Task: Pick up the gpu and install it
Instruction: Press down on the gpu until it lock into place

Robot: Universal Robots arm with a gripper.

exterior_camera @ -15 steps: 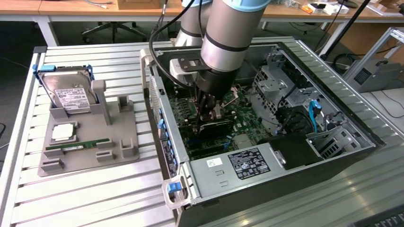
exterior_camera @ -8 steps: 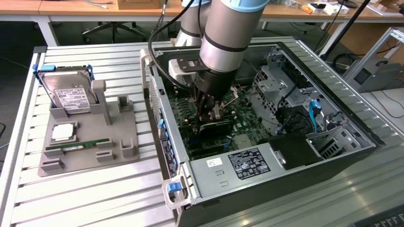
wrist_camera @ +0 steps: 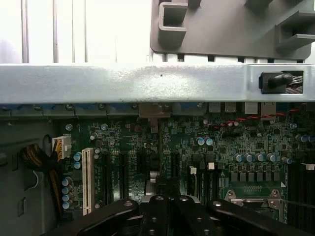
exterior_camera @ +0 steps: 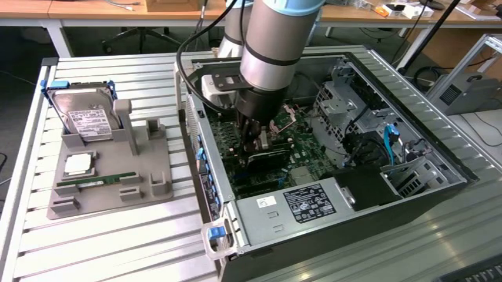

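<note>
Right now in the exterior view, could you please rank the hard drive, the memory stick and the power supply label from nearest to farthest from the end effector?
From the end effector, inside the case:
1. Power supply label, just below it.
2. Memory stick, on the grey holder at the view's left.
3. Hard drive, upright at the holder's far left corner.

Computer case (exterior_camera: 439, 170) at exterior view's right, parts holder (exterior_camera: 110, 176) at left, hard drive (exterior_camera: 84, 117) standing in holder.

Brushed grey metal computer case (exterior_camera: 439, 170), ribbed pale metal desk (exterior_camera: 117, 241), matt grey plastic holder (exterior_camera: 102, 194), glossy green circuit board (wrist_camera: 197, 147).
</note>
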